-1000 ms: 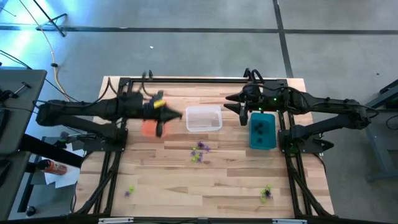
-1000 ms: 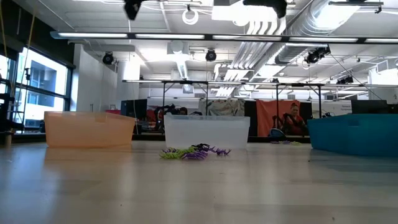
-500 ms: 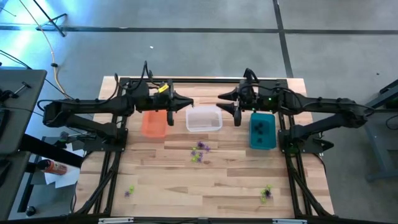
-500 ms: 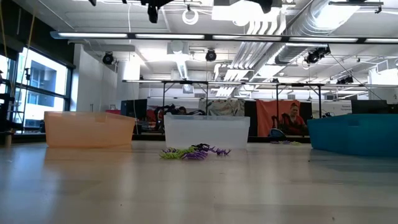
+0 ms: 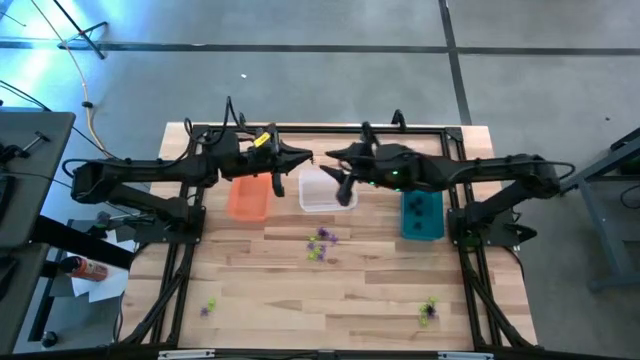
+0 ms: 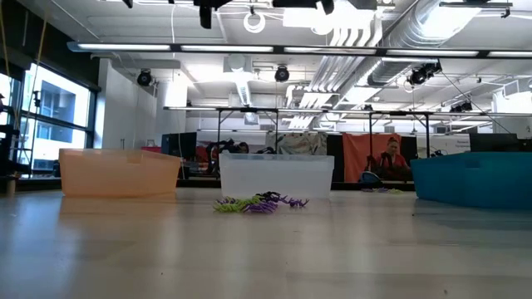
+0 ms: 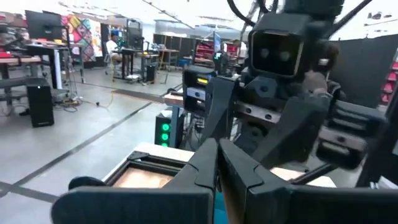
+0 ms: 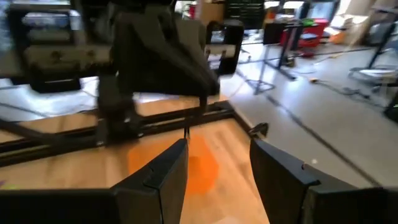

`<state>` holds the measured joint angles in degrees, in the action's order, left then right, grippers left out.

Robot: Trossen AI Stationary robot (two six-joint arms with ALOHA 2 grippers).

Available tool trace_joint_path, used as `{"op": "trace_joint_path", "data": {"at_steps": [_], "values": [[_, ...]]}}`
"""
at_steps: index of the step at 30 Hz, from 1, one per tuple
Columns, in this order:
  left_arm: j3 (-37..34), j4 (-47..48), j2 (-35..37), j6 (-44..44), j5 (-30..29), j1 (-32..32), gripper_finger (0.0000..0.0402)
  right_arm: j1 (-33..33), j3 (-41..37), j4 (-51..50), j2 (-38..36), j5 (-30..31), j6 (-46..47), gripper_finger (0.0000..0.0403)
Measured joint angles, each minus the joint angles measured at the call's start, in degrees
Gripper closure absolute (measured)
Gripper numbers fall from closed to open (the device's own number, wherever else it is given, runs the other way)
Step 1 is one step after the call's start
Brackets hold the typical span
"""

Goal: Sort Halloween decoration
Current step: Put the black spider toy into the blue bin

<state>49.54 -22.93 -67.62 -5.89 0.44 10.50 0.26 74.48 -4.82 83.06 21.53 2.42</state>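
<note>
Some of the Halloween decoration lies in three small clusters of purple, yellow-green and black trinkets: one at mid-table (image 5: 320,243) (image 6: 262,202), one near the near-left corner (image 5: 207,308), one near the near-right corner (image 5: 428,310). My left gripper (image 5: 303,160) (image 7: 217,152) is shut and hovers high between the orange bin and the clear bin. My right gripper (image 5: 337,168) (image 8: 214,168) is open and hovers above the clear bin, facing the left gripper. Both are far above the table.
Three bins stand in a row across the far half of the table: orange (image 5: 248,197) (image 6: 119,172), clear (image 5: 327,190) (image 6: 276,174), teal (image 5: 422,212) (image 6: 474,178). The two grippers are close together, tip to tip. Bare wood lies between the trinket clusters.
My left gripper has risen from over the orange bin and moved toward the table's right and far edge. My right gripper has swung from beside the teal bin toward the table's left, over the clear bin. The trinkets and bins have stayed put.
</note>
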Motion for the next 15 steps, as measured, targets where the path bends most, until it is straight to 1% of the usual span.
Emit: {"op": "trace_joint_path", "data": {"at_steps": [3, 6, 11, 15], "values": [[-0.1, 0.7, -0.1, -0.3, -2.2, 0.0, 0.0401, 0.5, 3.2, -0.6, 3.3, 2.3, -1.0, 0.0233], [-0.1, 0.3, -0.1, 0.0, -3.1, 0.0, 0.0401, 0.6, 5.2, -0.9, 5.0, 2.3, 0.3, 0.0233], [-0.1, 0.1, -0.1, 0.2, -3.1, 0.0, 0.0401, 0.5, 6.0, -0.9, 6.1, 0.7, 3.0, 0.0233], [-0.1, 0.0, -0.1, 1.1, -3.1, 0.0, 0.0401, 0.6, 6.1, -1.0, 6.1, 2.3, 4.6, 0.0233]]}}
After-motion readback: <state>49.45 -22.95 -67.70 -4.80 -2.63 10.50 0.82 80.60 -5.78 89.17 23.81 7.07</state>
